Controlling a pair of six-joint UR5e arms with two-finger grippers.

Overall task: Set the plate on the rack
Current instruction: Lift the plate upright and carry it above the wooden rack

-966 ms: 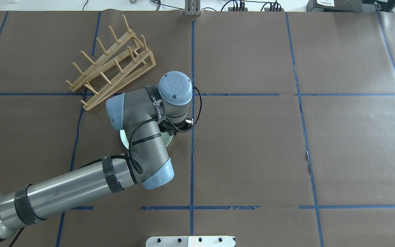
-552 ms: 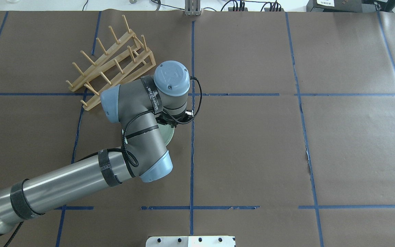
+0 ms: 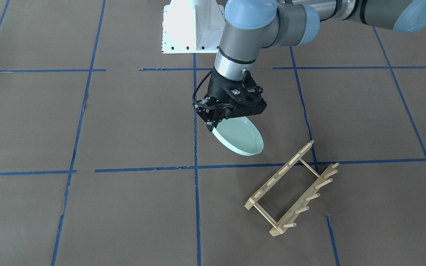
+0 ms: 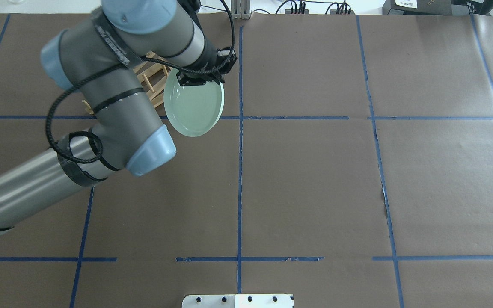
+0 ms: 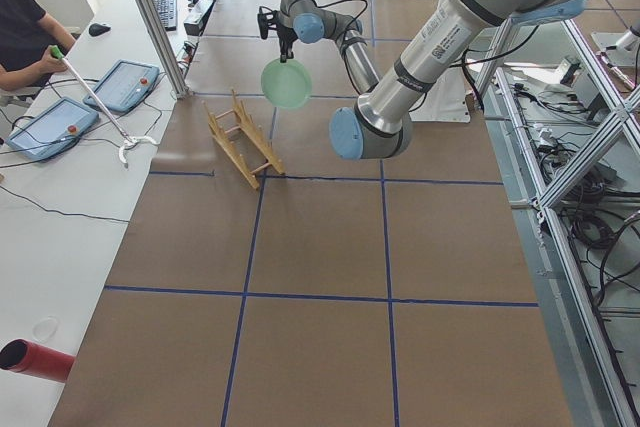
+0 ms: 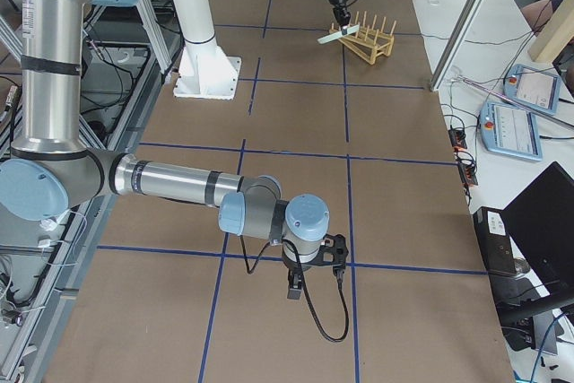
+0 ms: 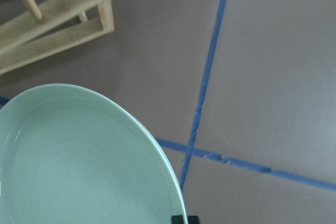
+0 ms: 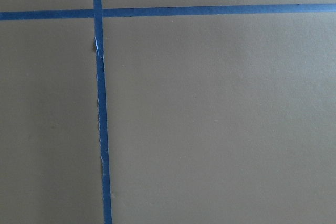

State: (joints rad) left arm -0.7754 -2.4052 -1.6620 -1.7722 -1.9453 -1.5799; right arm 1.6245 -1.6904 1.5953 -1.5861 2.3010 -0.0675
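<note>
**Plate** [image 3: 240, 139]: pale green and round. It is off the table [image 3: 124, 122], hanging tilted from one point on its rim. The hollow face is turned up and toward the robot's left.

**Left end effector** [image 3: 213, 123]: narrowed onto the plate's rim, gripping the edge toward the robot's right. Nothing else is carried.

**Right end effector** [image 6: 305, 280]: well apart from the work, low over the table near the robot's right end. It shows only in the side view, so whether it is wide or narrow cannot be told.

**Rack** [image 3: 279, 174]: light wood, standing on the table with no plate in it.
- Direction: it lies from the plate toward the robot's left and a little farther out from the base. The two are near but not touching.
- Long axis: the rails run diagonally across the taped grid. The pegs point up and lean slightly.

**Nearer arm:** the left, by a wide margin.

**Judgement:**
- The carry is under way and the slotting is not yet done.
- The plate probably needs to stand on edge, crosswise to the rails, before it goes down between two pairs of pegs.
- A glancing rim could shove the light rack.
</note>
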